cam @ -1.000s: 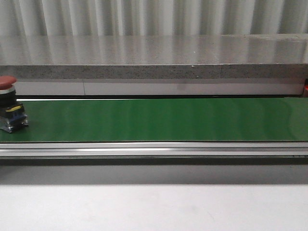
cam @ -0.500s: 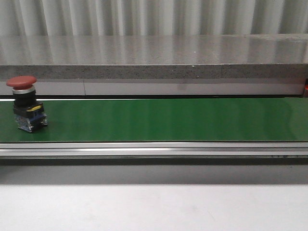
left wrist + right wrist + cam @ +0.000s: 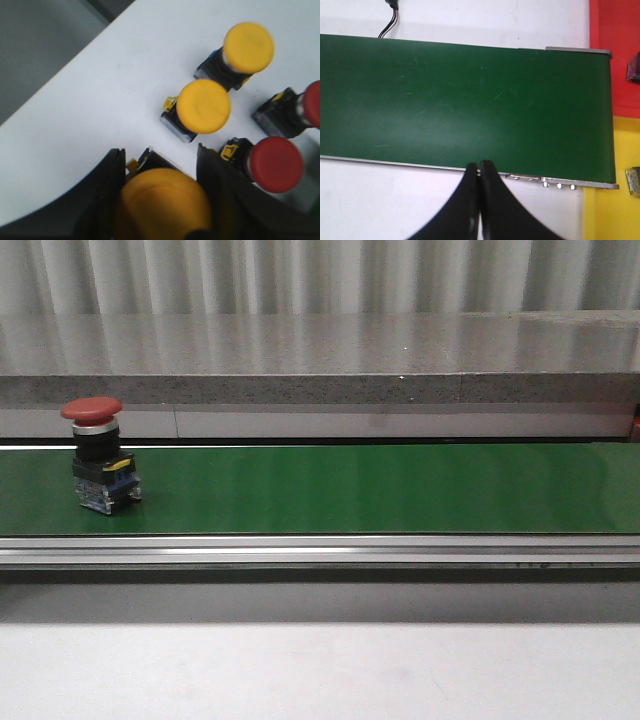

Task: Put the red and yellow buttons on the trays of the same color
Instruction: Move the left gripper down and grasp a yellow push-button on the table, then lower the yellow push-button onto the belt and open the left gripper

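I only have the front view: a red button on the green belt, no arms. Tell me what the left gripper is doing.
Observer: The left gripper is shut on a yellow button.
Operator: Report what lies near it.
Observer: Two more yellow buttons and two red buttons stand on the white table.
Operator: Now the right gripper.
Observer: The right gripper is shut and empty, over the belt's near edge; the red tray and yellow tray sit past the belt's end.
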`<state>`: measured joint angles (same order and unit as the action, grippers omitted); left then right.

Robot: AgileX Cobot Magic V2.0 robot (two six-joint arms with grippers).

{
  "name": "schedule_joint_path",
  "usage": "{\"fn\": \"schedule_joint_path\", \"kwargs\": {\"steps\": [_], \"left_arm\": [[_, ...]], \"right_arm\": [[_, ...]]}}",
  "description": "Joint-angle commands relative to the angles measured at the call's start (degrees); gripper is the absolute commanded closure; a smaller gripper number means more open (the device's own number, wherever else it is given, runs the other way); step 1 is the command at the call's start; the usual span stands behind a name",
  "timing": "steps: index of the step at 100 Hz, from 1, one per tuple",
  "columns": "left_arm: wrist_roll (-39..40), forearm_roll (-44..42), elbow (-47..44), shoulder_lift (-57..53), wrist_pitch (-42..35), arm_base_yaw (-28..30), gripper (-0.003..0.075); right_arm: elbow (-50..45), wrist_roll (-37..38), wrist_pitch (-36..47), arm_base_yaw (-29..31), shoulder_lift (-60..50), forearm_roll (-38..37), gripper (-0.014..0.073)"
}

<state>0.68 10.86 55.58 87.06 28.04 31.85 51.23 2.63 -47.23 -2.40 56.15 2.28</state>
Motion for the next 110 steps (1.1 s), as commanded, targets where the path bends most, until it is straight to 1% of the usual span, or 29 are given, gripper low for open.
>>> {"fn": "schedule_joint_path", "kwargs": {"steps": [1, 14, 24, 40, 54, 71, 87, 100, 107, 110], "left_arm": [[0.3, 1.3, 1.7, -6.4, -1.4, -1.9, 0.074], [-0.1, 1.3, 1.7, -11.1, -0.2, -5.8, 0.074], [-0.2, 1.3, 1.7, -13.0, 0.5, -10.0, 0.074], [-1.6, 1.2, 1.7, -12.4, 1.3, -15.8, 0.074], [-1.7, 1.2, 1.7, -10.7, 1.3, -19.7, 0.074], [-1.7, 1.0, 1.7, -7.2, 0.8, -22.1, 0.074], [-1.7, 1.0, 1.7, -3.8, 0.8, -23.3, 0.074], [-1.9, 1.2, 1.7, -3.1, 1.3, -23.3, 0.0734], [-3.2, 1.3, 1.7, -3.1, 1.4, -23.3, 0.0681], [-3.3, 1.3, 1.8, -3.1, 1.6, -23.3, 0.0629]], "right_arm": [[1.4, -0.4, 2.5, -0.1, -1.0, -0.1, 0.0661], [1.4, -0.4, 2.5, -0.1, -1.0, -0.1, 0.0661], [1.4, -0.4, 2.5, -0.1, -1.0, -0.1, 0.0661], [1.4, -0.4, 2.5, -0.1, -1.0, -0.1, 0.0661], [1.4, -0.4, 2.5, -0.1, -1.0, -0.1, 0.0661], [1.4, -0.4, 2.5, -0.1, -1.0, -0.1, 0.0661], [1.4, -0.4, 2.5, -0.1, -1.0, -0.1, 0.0661], [1.4, -0.4, 2.5, -0.1, -1.0, -0.1, 0.0661], [1.4, -0.4, 2.5, -0.1, -1.0, -0.1, 0.0661], [1.4, -0.4, 2.5, -0.1, -1.0, -0.1, 0.0661]]}}
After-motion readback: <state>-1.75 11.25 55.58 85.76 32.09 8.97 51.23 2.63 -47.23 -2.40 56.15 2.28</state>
